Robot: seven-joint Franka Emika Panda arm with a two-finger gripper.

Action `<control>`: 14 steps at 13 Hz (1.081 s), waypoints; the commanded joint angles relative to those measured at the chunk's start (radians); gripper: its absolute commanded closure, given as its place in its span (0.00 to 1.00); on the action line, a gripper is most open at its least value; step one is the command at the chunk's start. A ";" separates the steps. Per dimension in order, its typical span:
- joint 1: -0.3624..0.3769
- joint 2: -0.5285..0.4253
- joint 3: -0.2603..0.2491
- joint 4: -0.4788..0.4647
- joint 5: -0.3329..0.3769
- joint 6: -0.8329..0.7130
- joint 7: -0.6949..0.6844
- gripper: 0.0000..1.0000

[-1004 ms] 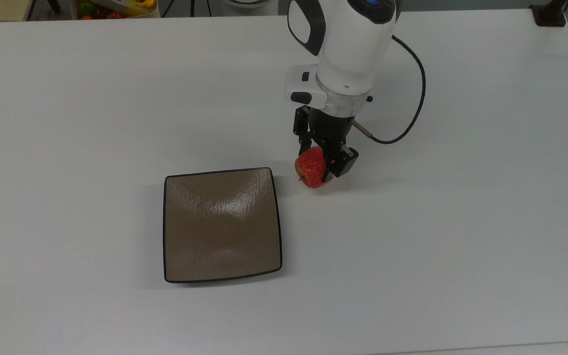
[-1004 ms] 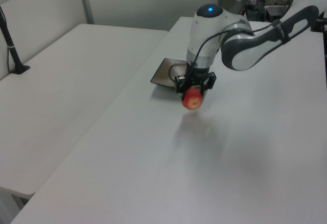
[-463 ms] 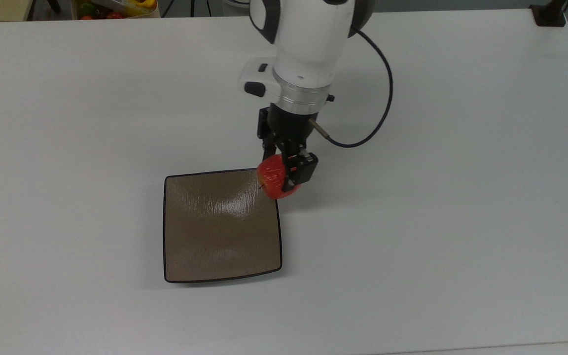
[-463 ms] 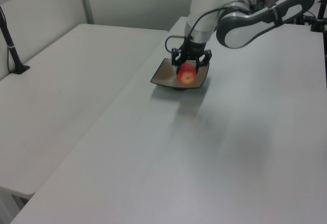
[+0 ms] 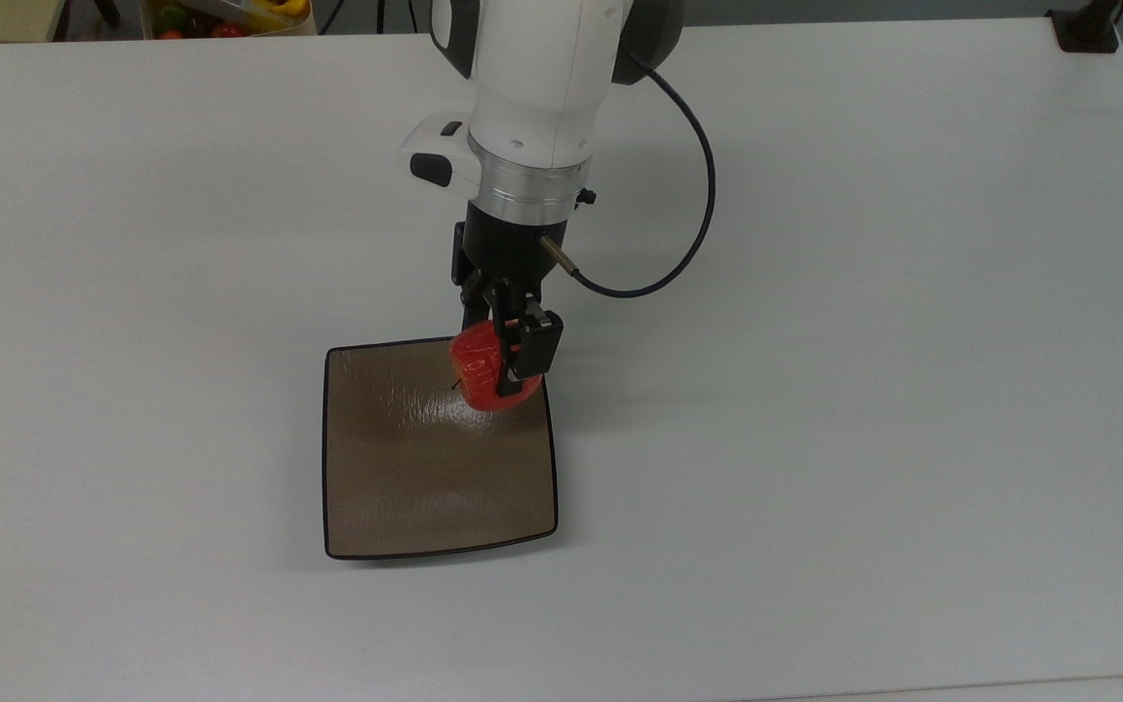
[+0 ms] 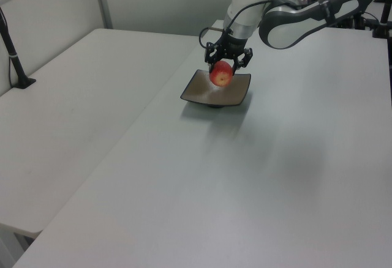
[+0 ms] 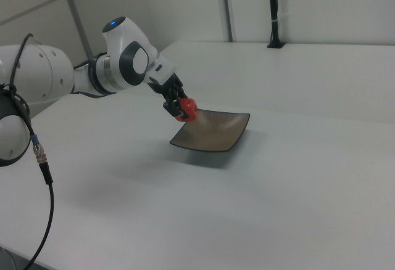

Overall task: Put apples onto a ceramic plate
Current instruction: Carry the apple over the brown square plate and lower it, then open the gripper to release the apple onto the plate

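A small bright red apple hangs in the air, held between the black fingers of my gripper, which is starting to open. In the top view it sits over the upper right corner of the square glossy brown ceramic plate. The left view has the apple lifted clear above the plate, with the gripper coming down from the white arm. In the right view the apple and gripper hover over the plate's left edge.
The plate rests on a wide white table. A black cable loops from the wrist to the top view's right. A bin of mixed-colour fruits sits beyond the table's far edge. A black post base stands at the far right corner.
The arm has carried the apple to the top view's left, from beside the plate's right edge to above its upper right corner. The gripper has started to open.
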 commanded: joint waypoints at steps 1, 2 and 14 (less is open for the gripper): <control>-0.004 -0.004 -0.006 -0.022 -0.016 0.032 0.012 0.04; -0.004 -0.004 -0.006 -0.027 -0.018 0.032 0.012 0.01; -0.003 -0.020 -0.004 -0.026 -0.016 -0.039 -0.123 0.00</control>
